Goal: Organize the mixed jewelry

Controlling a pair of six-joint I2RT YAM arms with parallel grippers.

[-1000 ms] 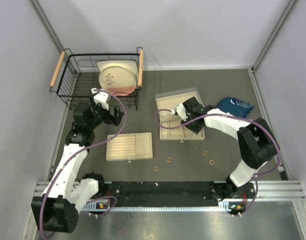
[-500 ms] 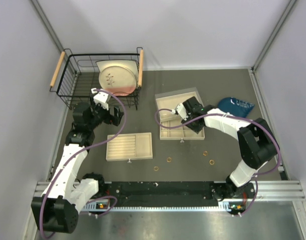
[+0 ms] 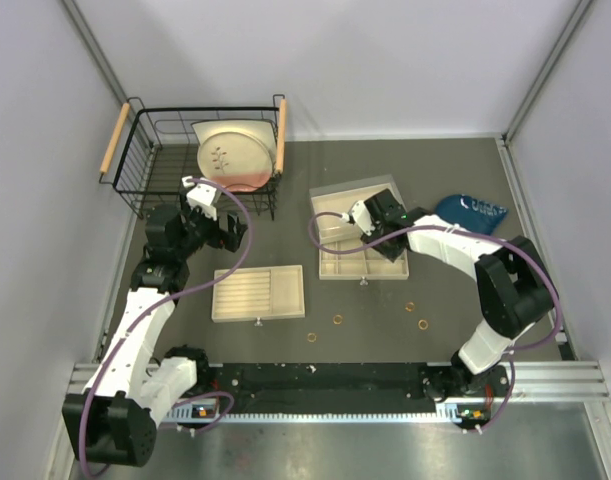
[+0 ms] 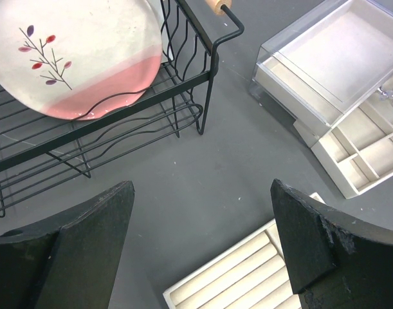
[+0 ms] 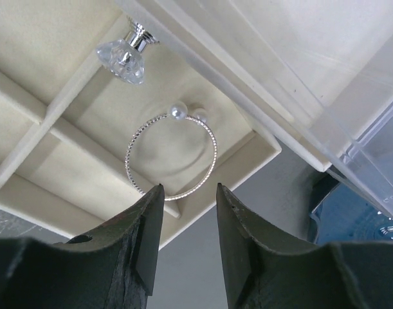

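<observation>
Right gripper (image 5: pixel 188 193) stands part-open with nothing between its fingers, over the pulled-out beige drawer (image 5: pixel 61 125). Silver wire hoop (image 5: pixel 177 111), pearl-tipped, lies flat in a corner compartment at 12 o'clock of the fingertips. Left gripper (image 4: pixel 202 193) is spread wide and empty above the table (image 4: pixel 183 167). Four gold rings (image 3: pixel 337 320) lie loose on the table at 6 o'clock of the drawer.

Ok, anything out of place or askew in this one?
Four gold rings lie loose on the table near its front edge, outside any tray. The ridged tray lies apart from the clear box, which sits skewed.
</observation>
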